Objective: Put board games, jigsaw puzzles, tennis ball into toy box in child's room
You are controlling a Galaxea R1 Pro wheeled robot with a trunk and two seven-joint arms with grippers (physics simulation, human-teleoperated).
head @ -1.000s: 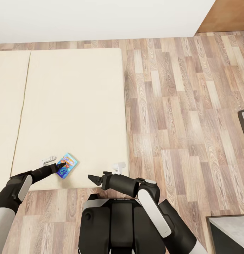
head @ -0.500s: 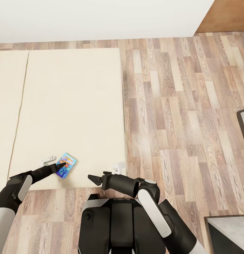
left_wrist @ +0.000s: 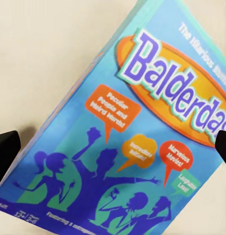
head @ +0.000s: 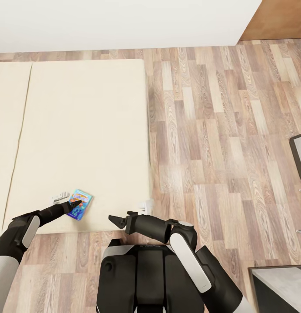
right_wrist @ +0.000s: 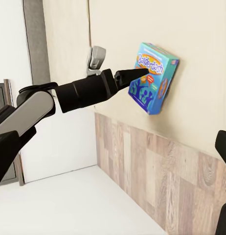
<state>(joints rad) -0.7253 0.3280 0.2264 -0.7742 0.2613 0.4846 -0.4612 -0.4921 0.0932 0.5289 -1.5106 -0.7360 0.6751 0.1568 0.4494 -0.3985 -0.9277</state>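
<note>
Left gripper (head: 74, 207), fingers apart, straddles the board game (head: 81, 204) at lower left; a shallow closure could let it slip.

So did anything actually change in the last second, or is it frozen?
Nearly frozen. The whole head view slid a little leftward, bed edge and floor planks together, so the camera or base moved, and the game box also turned and shifted a little on the bed. The left tool is still poised over the Balderdash game box on the bed, not visibly gripping it. The right tool hangs open as before.
</note>
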